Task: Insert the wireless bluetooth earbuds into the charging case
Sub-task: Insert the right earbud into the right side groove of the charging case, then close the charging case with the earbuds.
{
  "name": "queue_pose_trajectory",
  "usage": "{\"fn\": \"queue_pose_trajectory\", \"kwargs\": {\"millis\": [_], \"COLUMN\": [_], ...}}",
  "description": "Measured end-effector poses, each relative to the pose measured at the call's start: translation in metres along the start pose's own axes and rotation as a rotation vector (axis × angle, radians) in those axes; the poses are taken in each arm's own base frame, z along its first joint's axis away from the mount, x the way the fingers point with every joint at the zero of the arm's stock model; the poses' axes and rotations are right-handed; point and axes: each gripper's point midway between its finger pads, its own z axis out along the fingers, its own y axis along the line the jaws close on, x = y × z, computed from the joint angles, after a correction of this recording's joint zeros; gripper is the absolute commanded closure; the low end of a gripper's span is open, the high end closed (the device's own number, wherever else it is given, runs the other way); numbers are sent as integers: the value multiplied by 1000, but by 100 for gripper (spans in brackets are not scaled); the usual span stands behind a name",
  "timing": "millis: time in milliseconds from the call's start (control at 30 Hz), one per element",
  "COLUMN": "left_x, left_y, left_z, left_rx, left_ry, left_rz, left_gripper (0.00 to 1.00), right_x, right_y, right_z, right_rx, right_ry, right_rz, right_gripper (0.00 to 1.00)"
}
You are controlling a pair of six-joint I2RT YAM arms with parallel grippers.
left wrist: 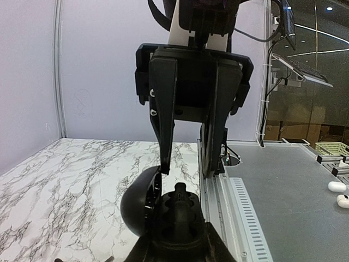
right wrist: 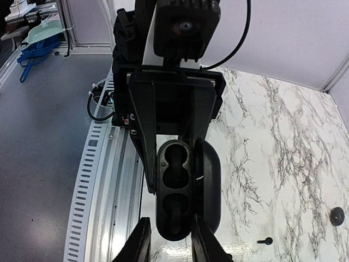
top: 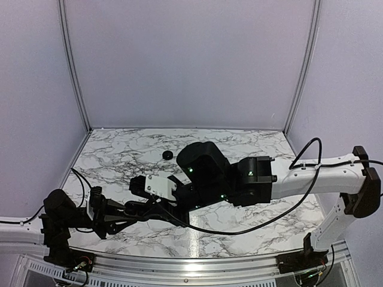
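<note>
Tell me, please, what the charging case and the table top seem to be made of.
The charging case looks like black moulded plastic with a matt finish; the two rounded wells inside and the smooth lid shell suggest it. The table top is a glossy white surface with grey marble veins, and a bright reflection shows near its edge. Whether it is real stone or a printed laminate, I cannot tell.

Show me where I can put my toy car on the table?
The back strip of the marble table is bare, from the small black disc to the right wall. The far-left corner is bare too. The middle is crowded: the left claw holds the open charging case and the right claw hangs over it.
</note>
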Motion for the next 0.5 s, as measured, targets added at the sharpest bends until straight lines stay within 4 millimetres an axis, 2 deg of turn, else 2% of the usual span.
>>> {"fn": "queue_pose_trajectory", "kwargs": {"millis": [500], "left_x": [1], "left_y": [1], "left_z": [1], "left_rx": [-4], "left_ry": [2], "left_rz": [-8], "left_gripper": [100], "right_x": [1], "right_y": [-9], "right_z": [-2], "right_rx": [25], "right_ry": [2], "right_rz": [-9], "right_gripper": [89]}}
